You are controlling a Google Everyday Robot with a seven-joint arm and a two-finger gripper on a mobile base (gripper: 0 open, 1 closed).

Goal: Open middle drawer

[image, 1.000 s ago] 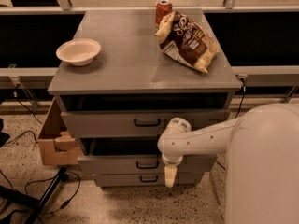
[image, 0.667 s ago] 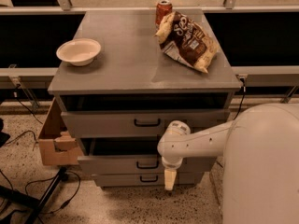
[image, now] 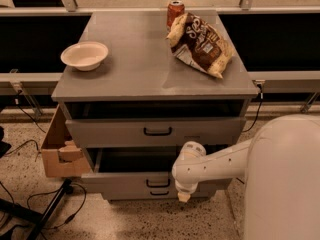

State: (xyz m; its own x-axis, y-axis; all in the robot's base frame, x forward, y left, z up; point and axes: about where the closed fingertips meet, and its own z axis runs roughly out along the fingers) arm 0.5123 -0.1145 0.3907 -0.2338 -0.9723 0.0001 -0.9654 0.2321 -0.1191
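The middle drawer (image: 125, 182) is the grey one between the top and bottom drawers. It stands pulled out, with its dark inside showing above its front and a small black bar handle (image: 157, 183). My gripper (image: 183, 196) hangs down from the white arm that comes in from the right. It is in front of the middle drawer's front, just right of the handle, with its tip level with the bottom drawer.
The top drawer (image: 100, 132) is also out a little. The slim bottom drawer (image: 130, 194) sits below. A white bowl (image: 84, 55), a chip bag (image: 200, 45) and a can (image: 175, 10) are on the cabinet top. A cardboard box (image: 57, 151) stands left, with cables on the floor.
The middle drawer's front has come further out toward the camera, and my gripper has moved with it, lower in the picture.
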